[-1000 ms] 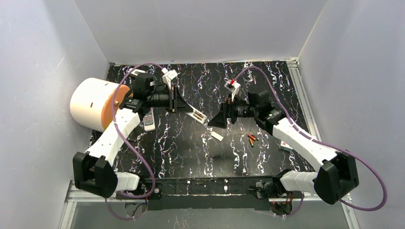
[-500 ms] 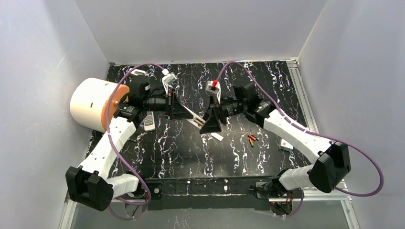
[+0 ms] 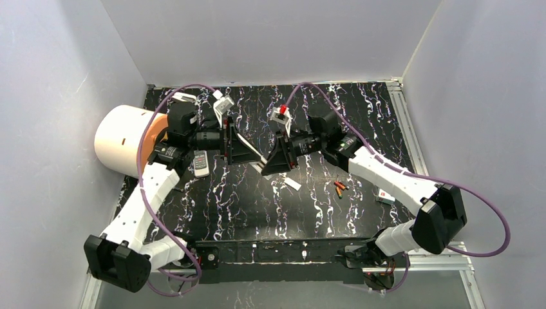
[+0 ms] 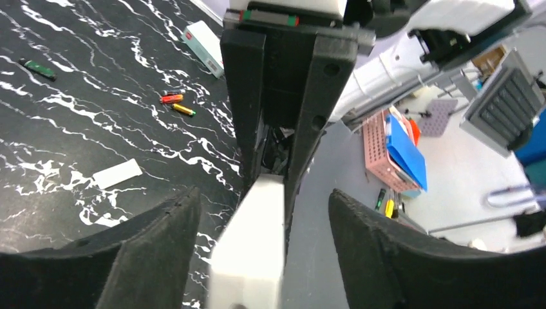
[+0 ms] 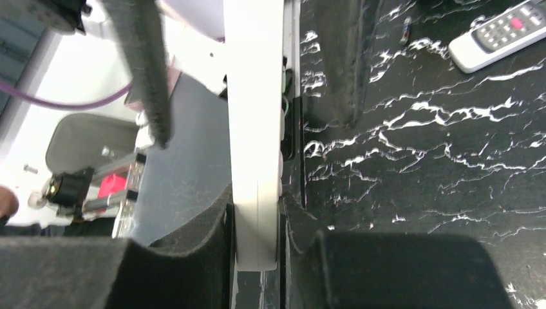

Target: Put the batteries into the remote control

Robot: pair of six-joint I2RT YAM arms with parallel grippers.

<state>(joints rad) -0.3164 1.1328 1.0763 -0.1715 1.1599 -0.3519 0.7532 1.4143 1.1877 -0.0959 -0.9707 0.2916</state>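
The right claw is clamped on one end of a white remote, with a dark finger pressed against each side. The left claw stands apart. Its fingers flank the remote's other end with a gap on either side, and neither touches it.

In the top view the two claws meet at mid-frame. The remote slants between them, lifted off the black marbled table.

The batteries lie on the table right of centre, a small orange-red cluster just below the right arm's forearm and well apart from both claws. A flat white strip lies on the table between them and the right claw.

A second remote, grey-white with buttons up, lies left of centre beside the left arm. A small box sits at the right near the right arm. A big white drum lies on its side at the left edge.
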